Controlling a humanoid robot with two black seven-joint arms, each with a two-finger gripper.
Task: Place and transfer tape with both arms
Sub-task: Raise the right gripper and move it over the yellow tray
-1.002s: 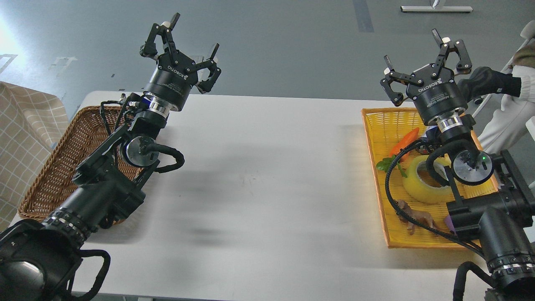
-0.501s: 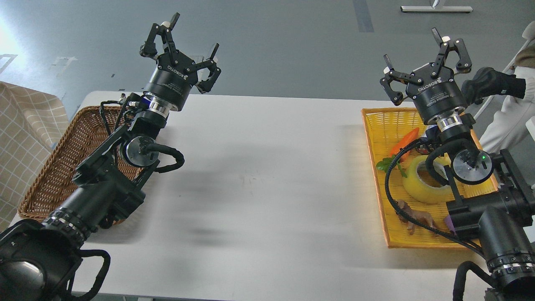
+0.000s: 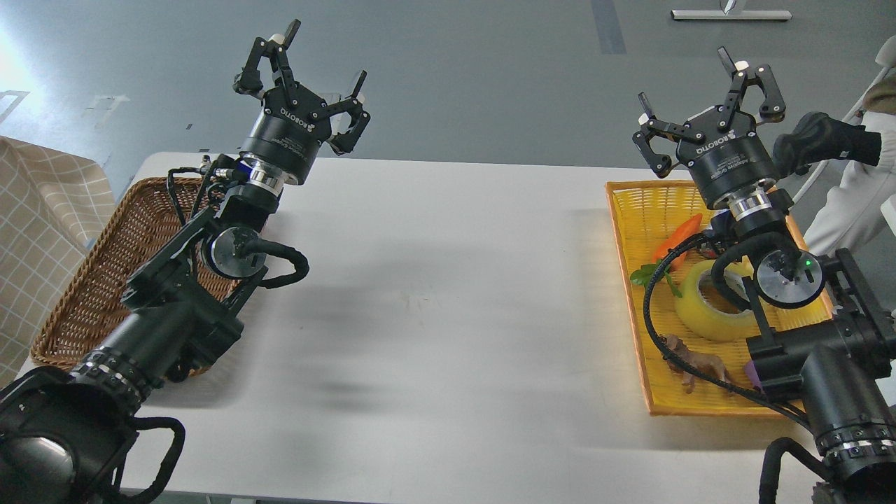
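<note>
My left tool [image 3: 318, 63] hangs above the far left corner of the counter [image 3: 434, 294], fingers spread wide and holding nothing, and against the frame a second back it has barely shifted, maybe a hair upward. Under that arm sits the brown wicker basket [image 3: 105, 280] on the counter's left edge, same spot as before.

Over on the right, my right tool [image 3: 689, 84] is also spread open, empty, raised over the far end of the yellow tray [image 3: 633, 231]. This one has moved since a second ago: it has crept up and a touch to the left, and the wrist below it has followed the same way. Small change, but it's there.

The tape [image 3: 707, 308] lies in the yellow tray, near the middle of it, on its side with the grey-white core facing up and toward me. My right arm's cable and wrist joint cross in front of its right half, so I only see part of the ring. It hasn't budged between frames. Neither tool touches it; both are well apart from it.

Just beyond the tape there's a toy carrot [image 3: 677, 236] with its green leaves [image 3: 647, 274] touching or nearly touching the roll, I can't tell which. On the near side lies a small brown toy animal [image 3: 696, 364], apart from the tape.

At the far right a gloved hand [image 3: 815, 138] sits just beside my right tool; a second ago it reached in closer to the wrist, now it's pulled slightly back and curled.
</note>
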